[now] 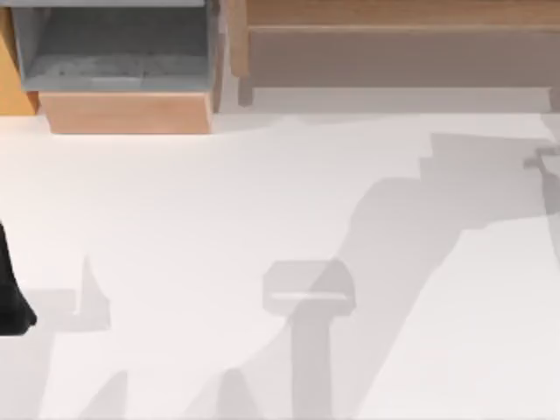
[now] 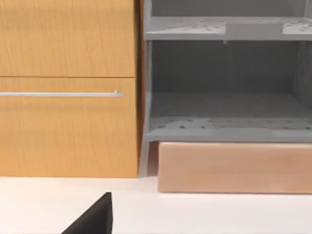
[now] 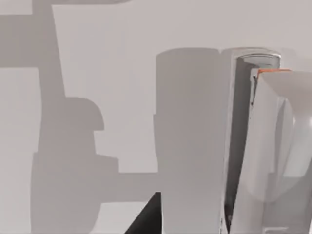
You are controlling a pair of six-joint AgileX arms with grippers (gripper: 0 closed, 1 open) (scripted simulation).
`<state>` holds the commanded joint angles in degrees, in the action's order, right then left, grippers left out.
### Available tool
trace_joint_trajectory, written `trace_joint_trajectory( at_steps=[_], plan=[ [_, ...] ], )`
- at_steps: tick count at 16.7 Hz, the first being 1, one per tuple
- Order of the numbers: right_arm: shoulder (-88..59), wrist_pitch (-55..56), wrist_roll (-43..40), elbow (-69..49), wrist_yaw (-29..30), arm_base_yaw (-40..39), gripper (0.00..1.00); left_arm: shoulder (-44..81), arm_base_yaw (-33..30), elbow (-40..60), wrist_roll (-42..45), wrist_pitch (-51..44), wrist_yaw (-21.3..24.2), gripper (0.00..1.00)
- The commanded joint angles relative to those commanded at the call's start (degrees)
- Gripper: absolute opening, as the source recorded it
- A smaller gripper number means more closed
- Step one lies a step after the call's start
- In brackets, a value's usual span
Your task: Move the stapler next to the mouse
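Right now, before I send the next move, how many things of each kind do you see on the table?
White stapler: 1
Grey shelf unit: 1
Orange-brown wooden cabinet: 1
Light wooden block under the shelf unit: 1
Wooden rack at the table's far right: 1
Total: 5

Bright, even light washes the white worktop [image 1: 175,219]; soft grey arm shadows spread from three to eight o'clock. All views look slightly blurred.
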<state>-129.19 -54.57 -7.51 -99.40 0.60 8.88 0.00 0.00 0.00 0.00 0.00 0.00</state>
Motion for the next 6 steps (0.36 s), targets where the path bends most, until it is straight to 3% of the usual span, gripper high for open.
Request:
trace_joint_trajectory(
  at_steps=[6],
  plan=[
    [0.0, 0.0, 0.0, 0.0, 0.0, 0.0, 1.0, 0.0, 0.0, 0.0, 0.0, 0.0, 0.0, 1.0]
  ],
)
